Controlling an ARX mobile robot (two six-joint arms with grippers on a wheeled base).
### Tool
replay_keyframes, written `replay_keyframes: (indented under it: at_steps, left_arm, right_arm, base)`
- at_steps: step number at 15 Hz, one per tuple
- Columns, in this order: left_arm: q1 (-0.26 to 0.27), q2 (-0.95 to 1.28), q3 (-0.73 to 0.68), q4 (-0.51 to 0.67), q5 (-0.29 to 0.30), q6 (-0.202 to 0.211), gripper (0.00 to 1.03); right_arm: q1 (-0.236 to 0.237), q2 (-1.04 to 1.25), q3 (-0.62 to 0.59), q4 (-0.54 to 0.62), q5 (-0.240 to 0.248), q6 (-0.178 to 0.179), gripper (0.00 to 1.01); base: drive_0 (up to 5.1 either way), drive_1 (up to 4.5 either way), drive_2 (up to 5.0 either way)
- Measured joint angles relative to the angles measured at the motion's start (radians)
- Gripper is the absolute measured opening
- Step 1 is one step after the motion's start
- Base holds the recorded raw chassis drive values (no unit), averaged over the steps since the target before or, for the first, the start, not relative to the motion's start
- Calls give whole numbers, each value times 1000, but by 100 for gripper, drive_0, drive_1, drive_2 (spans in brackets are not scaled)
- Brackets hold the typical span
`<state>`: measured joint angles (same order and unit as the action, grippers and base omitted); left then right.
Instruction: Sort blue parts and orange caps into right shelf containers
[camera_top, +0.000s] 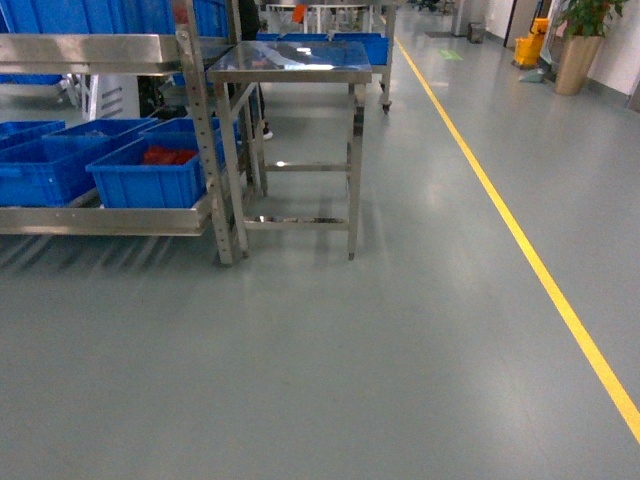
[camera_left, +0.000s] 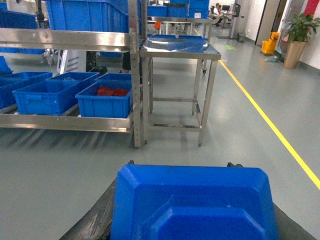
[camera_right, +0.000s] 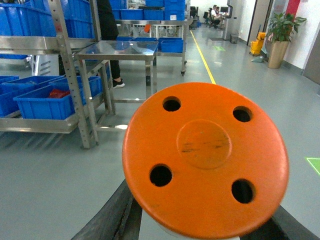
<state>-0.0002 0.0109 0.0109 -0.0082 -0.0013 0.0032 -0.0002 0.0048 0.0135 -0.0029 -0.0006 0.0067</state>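
Note:
A blue part (camera_left: 195, 205), a moulded piece with bevelled edges, fills the bottom of the left wrist view, and my left gripper (camera_left: 182, 166) is shut on it, black fingers (camera_left: 100, 215) at both sides. My right gripper (camera_right: 200, 222) is shut on an orange cap (camera_right: 205, 157), a round disc with four holes. Neither gripper appears in the head view. The left shelf containers are blue crates on the low shelf at left; the nearest one (camera_top: 150, 182) (camera_left: 102, 104) (camera_right: 42, 104) holds orange-red pieces (camera_top: 168, 156). Another crate (camera_top: 50, 168) sits beside it.
A steel rack (camera_top: 205, 130) with an upper shelf (camera_top: 90, 50) carries the crates. A steel table (camera_top: 290, 62) stands right of it, more blue crates behind. A yellow floor line (camera_top: 520, 240) runs along the right. A potted plant (camera_top: 580, 45) stands far right.

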Motion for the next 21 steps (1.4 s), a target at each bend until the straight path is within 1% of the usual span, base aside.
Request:
replay_keyframes:
  at_steps: [21]
  left_arm:
    - [0, 0, 0, -1, 0, 0, 42]
  right_arm:
    - [0, 0, 0, -3, 0, 0, 44]
  base:
    - [-2, 426, -431]
